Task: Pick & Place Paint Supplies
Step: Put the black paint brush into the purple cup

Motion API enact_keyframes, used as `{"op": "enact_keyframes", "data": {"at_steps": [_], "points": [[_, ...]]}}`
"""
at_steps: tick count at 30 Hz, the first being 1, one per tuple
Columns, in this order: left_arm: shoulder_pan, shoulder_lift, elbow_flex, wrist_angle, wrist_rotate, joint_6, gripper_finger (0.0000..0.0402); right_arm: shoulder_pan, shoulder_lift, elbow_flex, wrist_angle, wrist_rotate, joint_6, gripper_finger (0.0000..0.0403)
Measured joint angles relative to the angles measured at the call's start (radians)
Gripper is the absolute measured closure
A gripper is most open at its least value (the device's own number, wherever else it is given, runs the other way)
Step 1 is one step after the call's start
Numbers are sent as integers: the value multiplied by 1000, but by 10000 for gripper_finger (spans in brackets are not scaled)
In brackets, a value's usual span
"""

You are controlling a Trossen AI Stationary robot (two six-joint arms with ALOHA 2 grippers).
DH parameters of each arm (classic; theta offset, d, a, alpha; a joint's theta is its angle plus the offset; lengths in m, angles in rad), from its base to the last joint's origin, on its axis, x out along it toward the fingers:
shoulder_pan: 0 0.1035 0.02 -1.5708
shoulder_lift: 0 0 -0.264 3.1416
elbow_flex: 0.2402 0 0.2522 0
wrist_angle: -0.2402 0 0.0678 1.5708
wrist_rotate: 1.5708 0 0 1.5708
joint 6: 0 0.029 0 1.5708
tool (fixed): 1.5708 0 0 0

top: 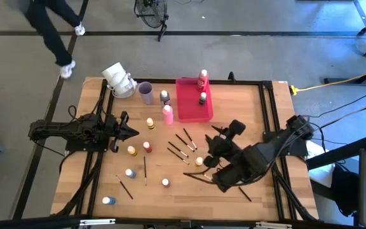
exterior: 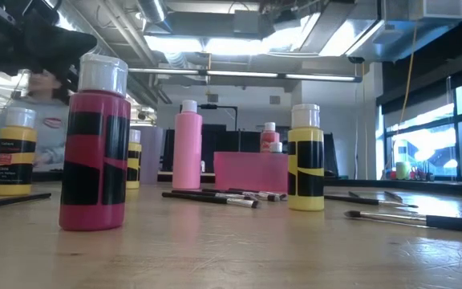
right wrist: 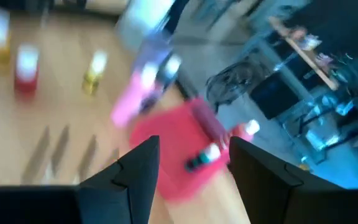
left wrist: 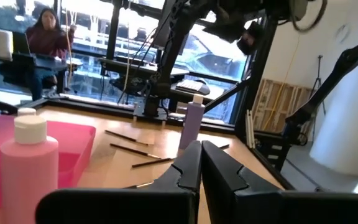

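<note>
Small light-capped paint bottles stand upright about the wooden table: a pink one [top: 168,114], a yellow one [top: 150,123], a red one [top: 147,147], a blue one [top: 129,172]. Thin dark paintbrushes [top: 184,138] lie flat near the middle. In the pink-red tray [top: 189,108] lies a dark bottle [top: 203,99]; a red bottle [top: 203,79] is at its far rim. My right gripper [right wrist: 191,168] hovers open and empty above the table, near the tray's near right corner. My left gripper [left wrist: 201,168] is shut and empty at the table's left.
A lilac cup [top: 145,93] and a white object [top: 118,79] stand at the far left of the table. A person walks beyond the far edge. The near right part of the table is covered by my right arm [top: 253,162].
</note>
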Motion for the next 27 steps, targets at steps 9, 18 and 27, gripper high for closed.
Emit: {"op": "enact_keyframes", "data": {"at_steps": [9, 18, 27], "points": [[0, 0, 0, 0, 0, -13, 395, -18, -70, -154, 1, 20, 150, 206], [0, 0, 0, 0, 0, -13, 395, -50, -269, -472, 0, 207, 372, 206], [0, 0, 0, 0, 0, -13, 395, -40, -482, -870, 99, 265, 669, 206]]}}
